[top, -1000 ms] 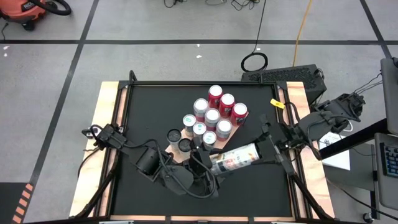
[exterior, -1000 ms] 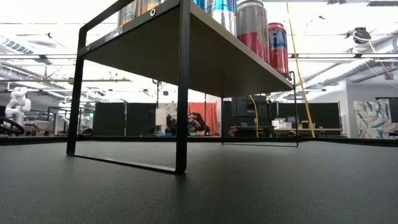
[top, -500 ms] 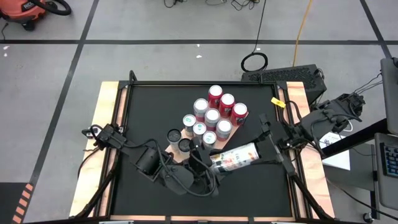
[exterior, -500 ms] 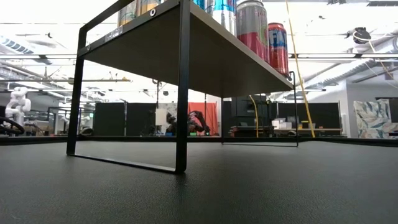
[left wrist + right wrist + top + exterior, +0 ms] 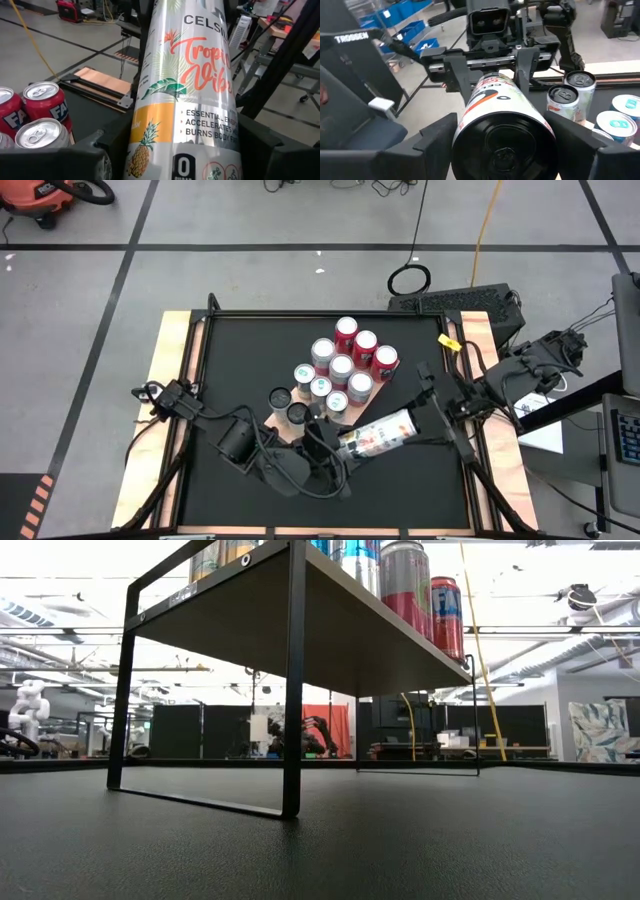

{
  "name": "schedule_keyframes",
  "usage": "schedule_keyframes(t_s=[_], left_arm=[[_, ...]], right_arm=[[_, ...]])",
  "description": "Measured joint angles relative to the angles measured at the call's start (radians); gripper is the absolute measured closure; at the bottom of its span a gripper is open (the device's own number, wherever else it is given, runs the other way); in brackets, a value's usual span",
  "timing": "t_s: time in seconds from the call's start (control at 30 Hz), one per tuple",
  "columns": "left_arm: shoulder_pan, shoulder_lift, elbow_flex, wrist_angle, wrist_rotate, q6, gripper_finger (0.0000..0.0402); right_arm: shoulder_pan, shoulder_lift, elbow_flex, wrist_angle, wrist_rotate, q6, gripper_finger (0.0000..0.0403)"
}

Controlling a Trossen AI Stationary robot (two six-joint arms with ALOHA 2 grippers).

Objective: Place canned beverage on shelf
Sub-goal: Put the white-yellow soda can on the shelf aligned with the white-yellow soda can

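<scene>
- Since a second before, the can (image 5: 379,434) had tilted slightly while the left gripper (image 5: 336,442) closed onto one end.
- Right gripper (image 5: 425,416) clasped the other end.
- It hung sideways beside the shelf (image 5: 385,381).

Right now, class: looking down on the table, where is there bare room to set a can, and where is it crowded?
Bare: the black tabletop between its left edge and the shelf, and the front right corner. Crowded: the shelf, packed with cans, and before it, where left gripper and right gripper flank the tall can.
</scene>
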Motion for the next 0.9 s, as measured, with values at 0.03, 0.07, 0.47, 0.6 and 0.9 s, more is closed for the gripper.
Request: schedule_keyframes(t_s=[0.03,0.07,0.47,0.6,0.9], left_arm=[[0.0,-0.001,0.0,0.001,-0.005,-0.004,0.0145],[0.0,-0.003,0.0,0.0,-0.012,-0.007,0.0145],[-0.002,-0.013,0.005,0.115,-0.098,0.131,0.0144],[-0.003,-0.013,0.005,0.231,-0.185,0.276,0.0144],[0.007,-0.016,0.008,0.479,-0.447,0.651,0.0144]], right_arm=[[0.0,-0.002,0.0,-0.002,0.003,0.011,0.0138],[0.0,-0.003,0.0,-0.003,0.007,0.025,0.0131],[0.043,-0.101,-0.023,-0.076,0.108,0.247,0.0053],[0.092,-0.106,-0.102,0.081,0.185,0.266,0.0049],[0.084,-0.05,-0.179,0.587,0.506,0.088,0.0048]])
